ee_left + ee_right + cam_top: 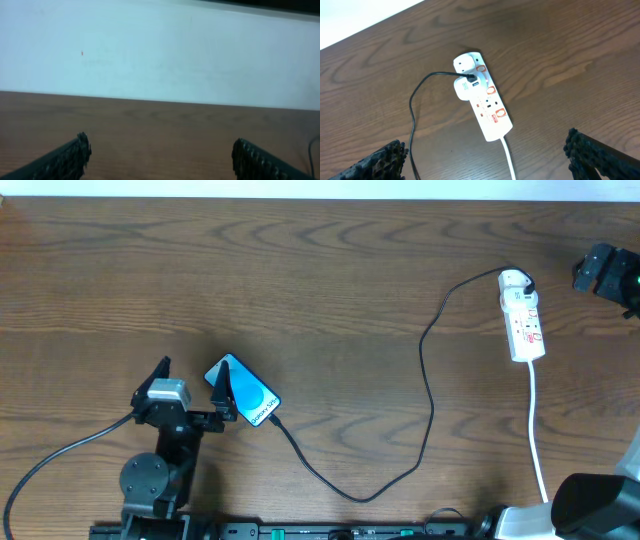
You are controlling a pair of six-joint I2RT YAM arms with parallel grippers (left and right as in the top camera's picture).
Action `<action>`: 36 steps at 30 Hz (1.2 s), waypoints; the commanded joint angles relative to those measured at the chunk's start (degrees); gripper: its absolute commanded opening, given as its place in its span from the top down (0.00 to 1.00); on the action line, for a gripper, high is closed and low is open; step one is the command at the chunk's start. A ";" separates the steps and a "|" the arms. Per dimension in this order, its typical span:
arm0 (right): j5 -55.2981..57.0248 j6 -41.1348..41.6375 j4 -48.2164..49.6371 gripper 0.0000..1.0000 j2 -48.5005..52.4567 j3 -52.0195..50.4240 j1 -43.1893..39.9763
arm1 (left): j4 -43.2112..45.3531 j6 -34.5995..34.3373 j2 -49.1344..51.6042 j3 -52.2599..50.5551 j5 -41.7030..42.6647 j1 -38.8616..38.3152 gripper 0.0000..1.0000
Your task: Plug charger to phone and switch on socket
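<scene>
The left gripper (195, 370) is spread wide and holds nothing, with the phone (250, 395) flat on the tabletop (330, 260) at its right finger. From the phone's edge the charger (430, 380) loops off to that gripper's right, as far as the socket (524, 315). The right gripper (485, 147) is also wide and empty, the socket lying just ahead between its 2 fingers.

Overhead looks straight down on the whole surface (300, 270); left wrist low across it; right wrist shares the socket (492, 112), closer.
</scene>
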 commanded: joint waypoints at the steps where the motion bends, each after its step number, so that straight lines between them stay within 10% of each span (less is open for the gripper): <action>1: 0.02 0.61 -0.13 0.01 0.28 0.00 0.35 | 6.36 -0.31 -0.57 -3.76 -0.13 0.52 0.08; 36: 0.02 0.61 -0.13 0.01 0.28 0.00 0.35 | 1.84 -0.31 -13.90 -13.09 -0.13 4.11 0.08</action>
